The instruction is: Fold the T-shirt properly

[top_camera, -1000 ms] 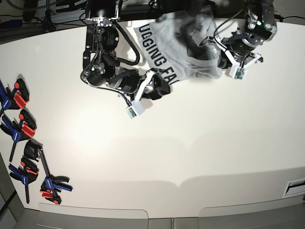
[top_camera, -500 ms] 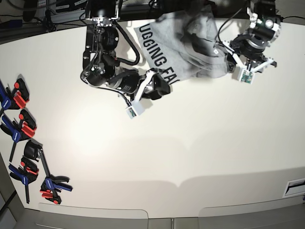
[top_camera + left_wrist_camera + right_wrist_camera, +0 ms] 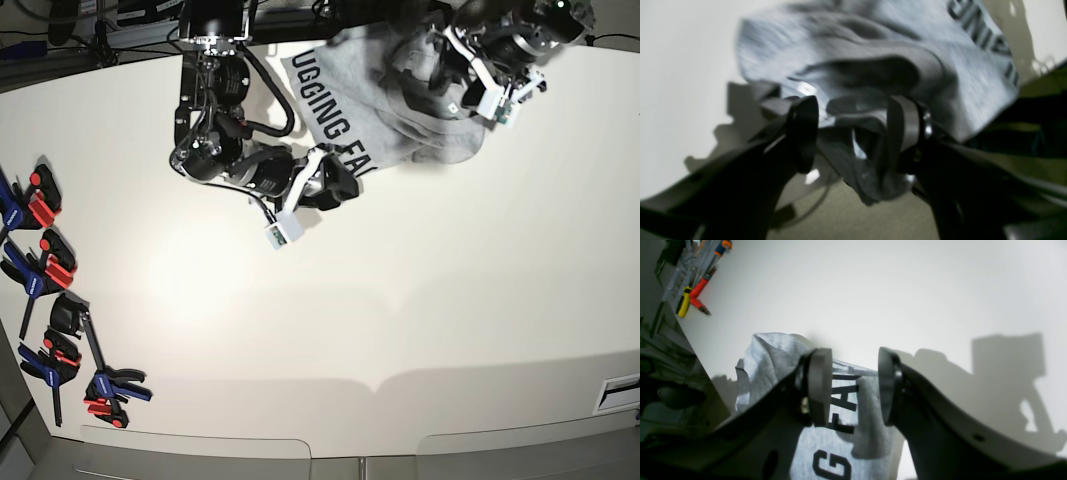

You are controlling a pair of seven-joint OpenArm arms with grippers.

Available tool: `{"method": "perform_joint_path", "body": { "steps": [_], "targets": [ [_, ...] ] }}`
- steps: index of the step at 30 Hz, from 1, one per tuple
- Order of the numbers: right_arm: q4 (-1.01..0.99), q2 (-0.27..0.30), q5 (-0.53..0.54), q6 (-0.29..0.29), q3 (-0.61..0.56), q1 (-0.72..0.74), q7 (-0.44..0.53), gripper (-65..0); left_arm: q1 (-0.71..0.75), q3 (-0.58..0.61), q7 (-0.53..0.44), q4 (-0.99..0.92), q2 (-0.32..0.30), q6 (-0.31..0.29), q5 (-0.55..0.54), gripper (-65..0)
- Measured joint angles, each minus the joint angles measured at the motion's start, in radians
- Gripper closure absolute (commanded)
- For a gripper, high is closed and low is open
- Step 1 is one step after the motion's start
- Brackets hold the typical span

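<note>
Grey T-shirt (image 3: 385, 105) bunched at the far edge of a white table (image 3: 400, 300), one claw at each end of it.

Left gripper (image 3: 853, 133) spread wide, with a dark fold of fabric hanging loose between the black fingers (image 3: 803, 133), not pinched; seen from the base view at the far right (image 3: 470, 75), raised above the shirt's crumpled end. Right gripper (image 3: 853, 386) parted too, fingers (image 3: 820, 386) straddling the near left hem over the black letters "FA", cloth lying flat beneath and not clamped; in the base view, well above the table by the shirt's near left corner (image 3: 335, 180). Lettering face up, running along the left side of the shirt. Red, blue and black clamps (image 3: 50, 300) lined up far off at the left table edge.
</note>
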Motion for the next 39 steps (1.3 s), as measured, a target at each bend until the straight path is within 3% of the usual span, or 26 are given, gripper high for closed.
{"method": "perform_joint_path", "body": {
  "steps": [4, 13, 26, 39],
  "targets": [
    [0.000, 0.000, 0.000, 0.000, 0.000, 0.000, 0.000, -21.2, 0.031, 0.000, 0.016, 0.000, 0.000, 0.000, 0.001, -33.3],
    [0.000, 0.000, 0.002, 0.000, 0.000, 0.000, 0.003, -21.2, 0.103, -0.001, 0.038, 0.000, 0.000, -0.011, -0.109, -33.3],
    [0.000, 0.000, 0.002, 0.000, 0.000, 0.000, 0.003, -21.2, 0.161, -0.001, 0.050, 0.000, 0.000, -0.034, -0.172, -33.1],
    [0.000, 0.000, 0.002, 0.000, 0.000, 0.000, 0.003, -21.2, 0.160, 0.050, 0.032, -0.038, 0.000, -0.038, -0.118, -32.0]
  ]
}}
